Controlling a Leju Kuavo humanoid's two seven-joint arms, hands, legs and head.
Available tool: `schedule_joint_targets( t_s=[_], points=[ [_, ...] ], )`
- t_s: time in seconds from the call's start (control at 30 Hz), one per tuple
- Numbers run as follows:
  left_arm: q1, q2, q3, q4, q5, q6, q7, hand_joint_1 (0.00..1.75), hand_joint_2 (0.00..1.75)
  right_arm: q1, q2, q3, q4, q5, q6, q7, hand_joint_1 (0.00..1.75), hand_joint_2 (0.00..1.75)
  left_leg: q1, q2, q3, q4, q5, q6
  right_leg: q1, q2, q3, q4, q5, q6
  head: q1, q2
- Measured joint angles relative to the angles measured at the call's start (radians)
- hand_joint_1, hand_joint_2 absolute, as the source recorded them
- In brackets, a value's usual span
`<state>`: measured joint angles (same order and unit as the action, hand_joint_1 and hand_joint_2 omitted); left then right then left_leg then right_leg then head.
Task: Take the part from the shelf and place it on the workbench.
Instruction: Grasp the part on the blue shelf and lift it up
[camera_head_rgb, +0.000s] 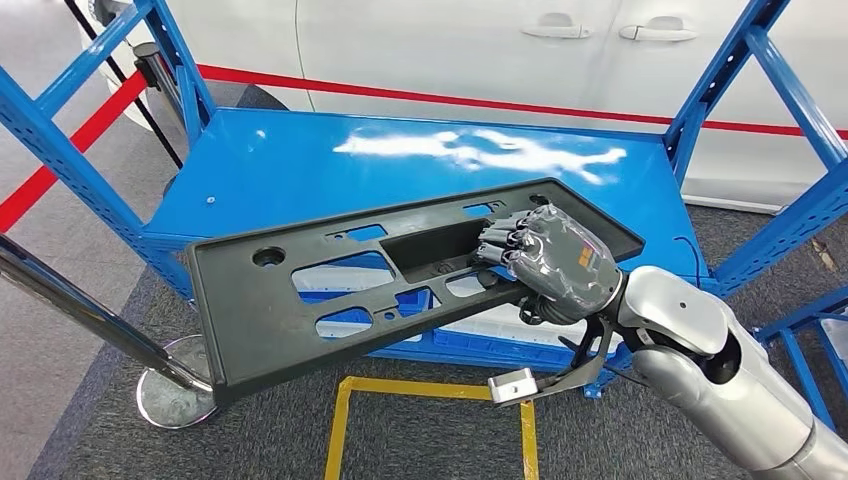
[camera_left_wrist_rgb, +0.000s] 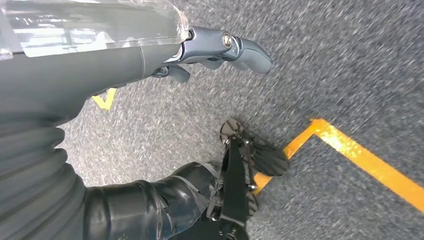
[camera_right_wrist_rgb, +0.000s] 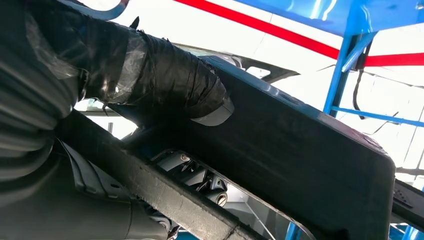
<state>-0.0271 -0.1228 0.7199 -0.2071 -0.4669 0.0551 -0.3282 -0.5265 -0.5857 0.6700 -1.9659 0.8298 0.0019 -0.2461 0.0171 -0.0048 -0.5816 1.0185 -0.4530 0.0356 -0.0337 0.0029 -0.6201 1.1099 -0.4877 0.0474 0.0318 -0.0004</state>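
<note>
The head view is bright and evenly lit, with white glare smeared across the blue shelf (camera_head_rgb: 300, 170) toward 12 o'clock. The left wrist view shows carpet (camera_left_wrist_rgb: 350, 65) streaked by motion blur, strongest toward 2 o'clock. The right wrist view is backlit: the black part (camera_right_wrist_rgb: 300, 150) sits dark and underexposed against a blown-out white background.

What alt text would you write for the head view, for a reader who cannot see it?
The right robot hand grips a long black part through one of its openings, holding it tilted above a blue shelf. A white car stands behind.
</note>
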Motion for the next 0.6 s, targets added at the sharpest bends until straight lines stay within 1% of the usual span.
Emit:
schedule_joint_targets(
  t_s=[0.03,0.07,0.1,0.13,0.17,0.2,0.23,0.27,0.3,0.33,0.37,0.4,0.43,0.47,0.5,0.53,0.57,0.6],
  points=[
    [0.0,0.001,0.001,0.0,0.0,0.0,0.001,0.0,1.75,0.001,0.0,0.002,0.0,0.002,-0.001,0.0,1.75,1.75,0.0,-0.002,-0.005,0.009,-0.003,-0.006,0.001,0.002,0.019,-0.034,0.011,-0.004,0.0,0.0],
    [0.001,0.003,0.003,0.0,0.0,0.0,0.002,0.0,1.75,0.002,0.0,0.002,-0.001,0.003,-0.002,0.0,1.75,1.75,-0.001,-0.003,-0.01,0.016,-0.004,-0.012,0.003,0.005,0.025,-0.049,0.011,-0.01,0.0,0.0],
    [0.001,0.003,0.004,0.0,0.0,0.0,0.002,0.0,1.75,0.004,0.001,0.004,-0.001,0.004,-0.003,0.0,1.75,1.75,-0.003,-0.006,-0.014,0.019,-0.002,-0.017,0.007,0.008,0.021,-0.044,0.015,-0.02,0.0,0.0],
    [0.001,0.004,0.005,0.0,-0.001,0.0,0.002,0.0,1.75,0.004,0.001,0.004,-0.002,0.005,-0.004,0.0,1.75,1.75,-0.003,-0.007,-0.017,0.021,0.001,-0.023,0.007,0.008,0.017,-0.046,0.016,-0.029,0.0,0.0],
    [0.002,0.004,0.006,0.0,-0.001,0.0,0.002,0.0,1.75,0.005,0.002,0.005,-0.002,0.005,-0.005,0.001,1.75,1.75,-0.002,-0.007,-0.022,0.026,-0.004,-0.028,0.006,0.007,0.013,-0.049,0.018,-0.037,0.0,0.0],
    [0.002,0.004,0.007,0.0,-0.001,0.001,0.004,0.0,1.75,0.006,0.002,0.005,-0.003,0.006,-0.006,0.002,1.75,1.75,0.0,-0.006,-0.029,0.038,-0.019,-0.033,0.005,0.005,0.007,-0.049,0.024,-0.047,-0.001,0.0],
    [0.002,0.004,0.007,0.0,-0.001,0.002,0.006,0.0,1.75,0.007,0.002,0.005,-0.003,0.007,-0.007,0.004,1.75,1.75,0.002,-0.004,-0.041,0.068,-0.049,-0.037,0.005,0.004,0.001,-0.051,0.03,-0.056,0.0,0.0],
    [0.002,0.004,0.008,0.0,-0.002,0.004,0.009,0.0,1.75,0.008,0.002,0.006,-0.003,0.008,-0.008,0.005,1.75,1.75,0.003,-0.002,-0.058,0.116,-0.091,-0.04,0.006,0.002,-0.006,-0.053,0.037,-0.063,-0.001,0.0],
    [0.001,0.005,0.01,0.0,-0.003,0.005,0.011,0.0,1.75,0.01,0.002,0.006,-0.003,0.009,-0.01,0.005,1.75,1.75,0.003,-0.001,-0.077,0.176,-0.134,-0.042,0.008,0.001,-0.014,-0.053,0.043,-0.068,-0.001,0.0],
    [0.001,0.006,0.011,0.0,-0.004,0.006,0.013,0.0,1.75,0.011,0.002,0.006,-0.003,0.009,-0.01,0.006,1.75,1.75,0.003,-0.001,-0.094,0.237,-0.167,-0.043,0.012,0.001,-0.024,-0.052,0.05,-0.071,-0.001,0.0],
    [0.0,0.007,0.012,0.0,-0.005,0.006,0.015,0.0,1.75,0.012,0.002,0.006,-0.003,0.009,-0.01,0.006,1.75,1.75,0.003,-0.001,-0.1,0.279,-0.182,-0.042,0.016,0.0,-0.034,-0.052,0.058,-0.072,-0.001,0.0],
    [0.0,0.007,0.013,0.0,-0.007,0.006,0.017,0.0,1.75,0.012,0.002,0.006,-0.003,0.009,-0.01,0.006,1.75,1.75,0.001,-0.001,-0.091,0.289,-0.177,-0.038,0.02,0.0,-0.044,-0.052,0.067,-0.073,-0.001,0.0],
    [0.0,0.007,0.013,0.0,-0.009,0.006,0.018,0.0,1.75,0.012,0.002,0.006,-0.002,0.009,-0.01,0.007,1.75,1.75,-0.002,-0.001,-0.065,0.265,-0.155,-0.031,0.024,0.0,-0.054,-0.052,0.075,-0.074,-0.001,0.0],
    [-0.001,0.007,0.013,0.0,-0.01,0.006,0.019,0.0,1.75,0.012,0.002,0.006,-0.002,0.009,-0.011,0.008,1.75,1.75,-0.006,-0.001,-0.021,0.209,-0.127,-0.019,0.028,0.0,-0.063,-0.052,0.084,-0.075,-0.001,0.0],
    [-0.002,0.009,0.013,0.0,-0.011,0.006,0.02,0.0,1.75,0.012,0.002,0.005,-0.003,0.009,-0.011,0.009,1.75,1.75,-0.013,0.0,0.029,0.135,-0.113,-0.004,0.031,-0.001,-0.07,-0.052,0.092,-0.074,-0.001,0.0],
    [-0.004,0.011,0.013,0.0,-0.011,0.005,0.019,0.0,1.75,0.012,0.002,0.005,-0.002,0.008,-0.011,0.01,1.75,1.75,-0.018,0.002,0.073,0.069,-0.106,0.006,0.032,-0.001,-0.074,-0.054,0.101,-0.072,0.0,0.0],
    [-0.006,0.012,0.013,0.0,-0.012,0.004,0.019,0.0,1.75,0.011,0.002,0.005,-0.002,0.008,-0.011,0.01,1.75,1.75,-0.023,0.003,0.102,0.02,-0.103,0.013,0.031,-0.003,-0.075,-0.057,0.11,-0.067,0.0,0.0],
    [-0.007,0.014,0.014,0.0,-0.012,0.003,0.018,0.0,1.75,0.011,0.002,0.005,-0.002,0.006,-0.011,0.011,1.75,1.75,-0.027,0.004,0.114,-0.008,-0.104,0.016,0.029,-0.005,-0.074,-0.062,0.119,-0.061,0.0,0.0]
  ],
)
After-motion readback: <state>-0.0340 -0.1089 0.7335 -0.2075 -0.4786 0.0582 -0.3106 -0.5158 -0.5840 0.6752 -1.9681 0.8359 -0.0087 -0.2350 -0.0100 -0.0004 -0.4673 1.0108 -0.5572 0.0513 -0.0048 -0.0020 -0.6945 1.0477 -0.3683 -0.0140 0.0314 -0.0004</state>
